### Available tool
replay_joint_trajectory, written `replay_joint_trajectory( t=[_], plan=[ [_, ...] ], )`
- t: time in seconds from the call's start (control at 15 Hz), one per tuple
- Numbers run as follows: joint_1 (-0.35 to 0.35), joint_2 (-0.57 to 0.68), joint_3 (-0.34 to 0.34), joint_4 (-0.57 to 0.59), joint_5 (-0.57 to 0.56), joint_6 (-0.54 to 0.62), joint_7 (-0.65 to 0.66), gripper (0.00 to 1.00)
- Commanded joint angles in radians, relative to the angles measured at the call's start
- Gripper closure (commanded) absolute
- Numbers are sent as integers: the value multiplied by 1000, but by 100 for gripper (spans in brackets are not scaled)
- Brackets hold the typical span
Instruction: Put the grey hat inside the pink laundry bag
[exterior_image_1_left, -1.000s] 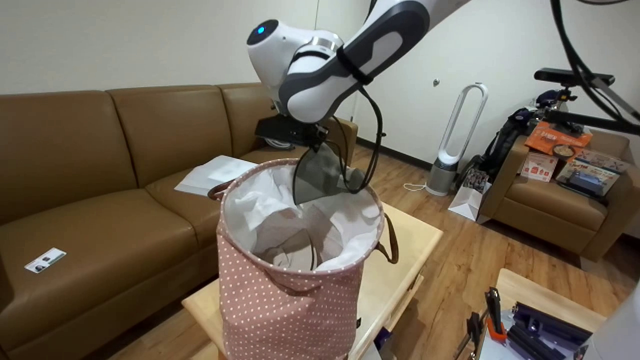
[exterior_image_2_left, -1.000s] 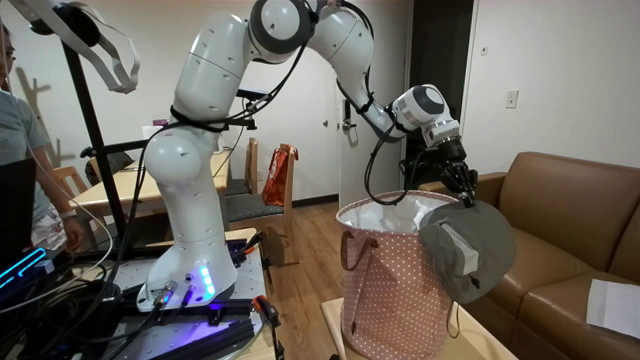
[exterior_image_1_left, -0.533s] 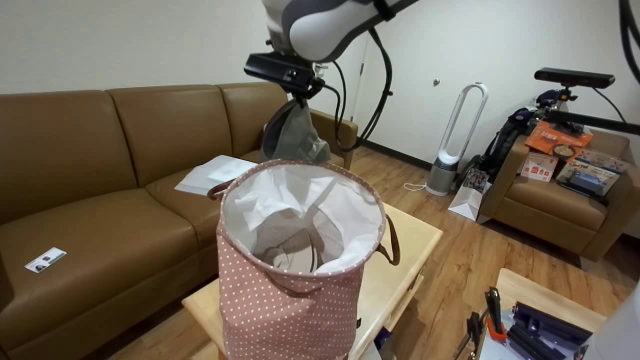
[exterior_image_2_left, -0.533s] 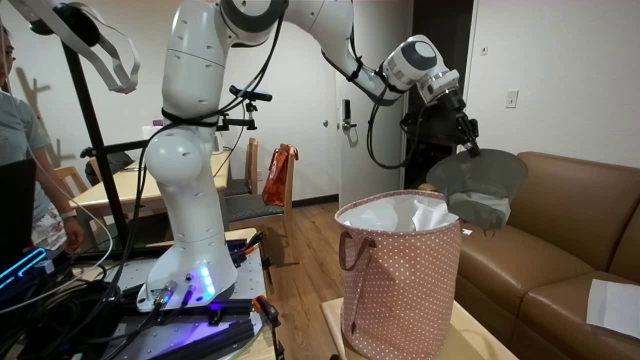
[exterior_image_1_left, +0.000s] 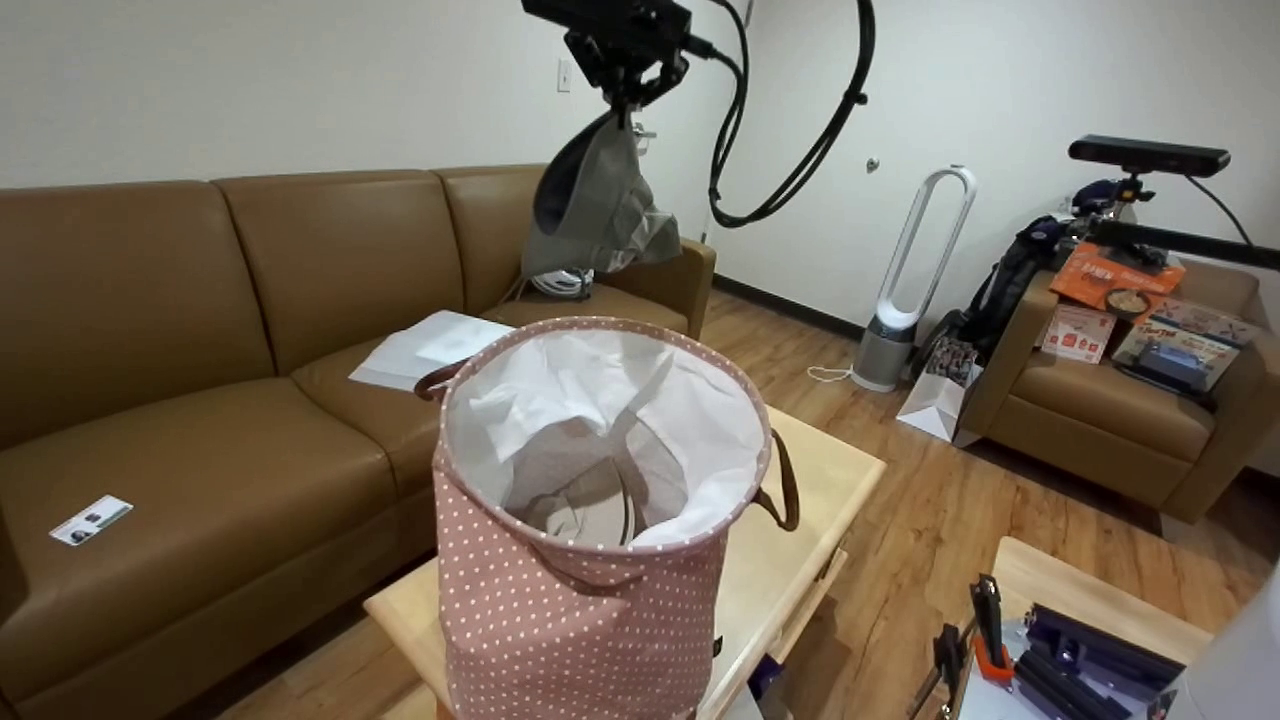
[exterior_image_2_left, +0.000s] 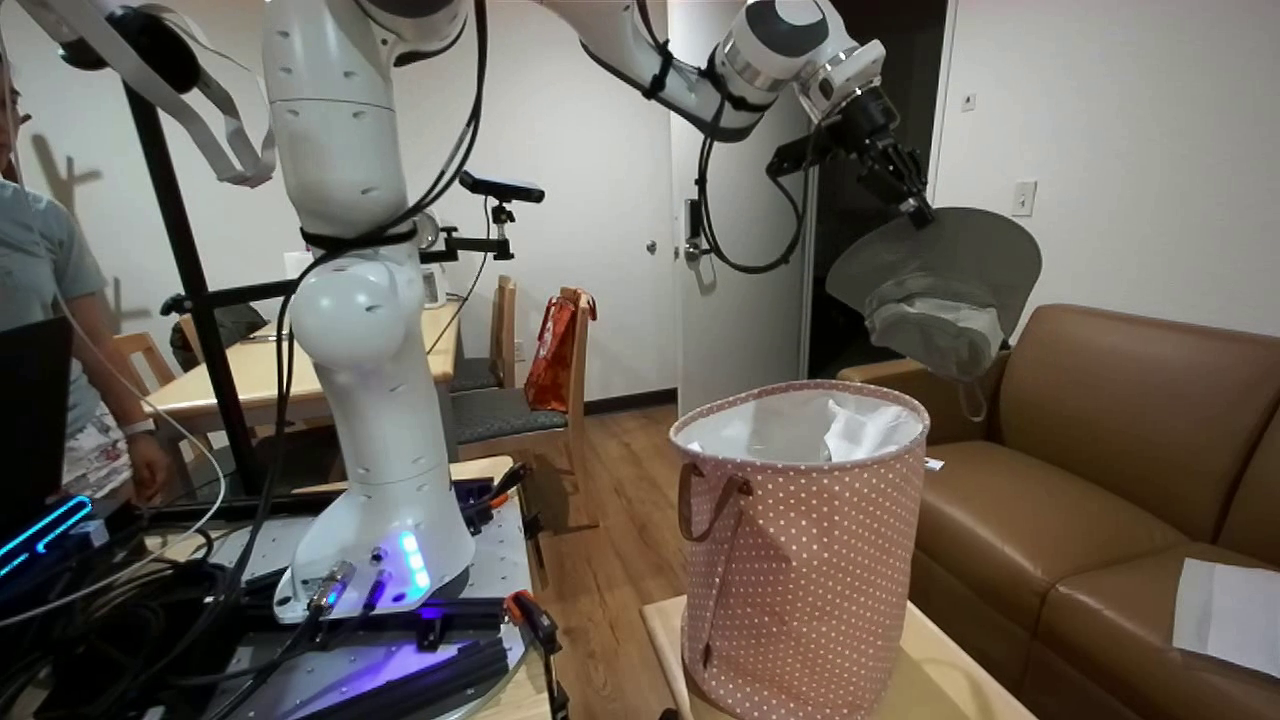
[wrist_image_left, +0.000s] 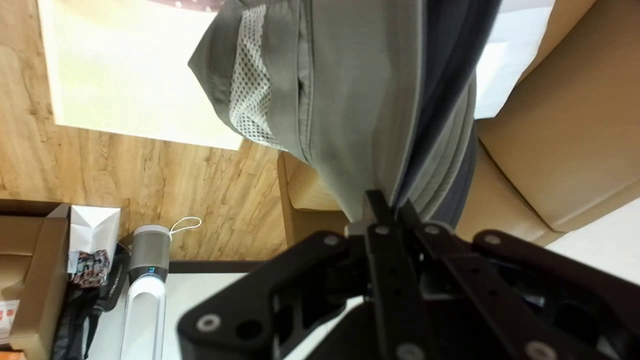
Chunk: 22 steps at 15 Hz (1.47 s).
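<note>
In an exterior view, the orange box (exterior_image_1_left: 1092, 285) at right reads "RAMEN". The tool (exterior_image_1_left: 622, 112) is clamped on the grey sun hat (exterior_image_1_left: 602, 205) at upper centre, outside and higher than the pink polka-dot laundry bag (exterior_image_1_left: 580, 630).

Gripper (exterior_image_2_left: 919, 213) pinches grey hat (exterior_image_2_left: 935, 290) by brim (exterior_image_2_left: 985, 240), hat hanging higher than pink laundry bag (exterior_image_2_left: 800, 570), apart. Bag upright on bench (exterior_image_2_left: 960, 675), white lining (exterior_image_2_left: 770, 432) showing. White sheet (exterior_image_2_left: 1228, 615) on brown sofa (exterior_image_2_left: 1120, 400).

In my wrist view I get a grey hat (wrist_image_left: 360, 90), white mesh panel (wrist_image_left: 251, 80) at its nine o'clock — and in an exterior view, a pink laundry bag (exterior_image_1_left: 585, 620), white-dotted, brown handle (exterior_image_1_left: 788, 482) at three o'clock.
</note>
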<state>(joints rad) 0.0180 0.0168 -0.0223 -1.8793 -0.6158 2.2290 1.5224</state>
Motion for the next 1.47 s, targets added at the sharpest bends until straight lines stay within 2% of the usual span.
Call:
replay_joint_trajectory(
  t=[0.0,0.2,0.53,0.87,0.93,1.13,1.4],
  plan=[
    [3,-130,22,-138,135,56,-138,99],
    [9,-193,44,-228,251,27,-245,99],
    [-1,-283,46,-400,355,-7,-396,99],
    [-28,-291,52,-584,358,-21,-432,99],
    [-34,-281,57,-624,342,15,-407,99],
    [-39,-232,63,-725,348,261,-354,99],
    [-49,-126,89,-780,324,566,-316,99]
  ],
)
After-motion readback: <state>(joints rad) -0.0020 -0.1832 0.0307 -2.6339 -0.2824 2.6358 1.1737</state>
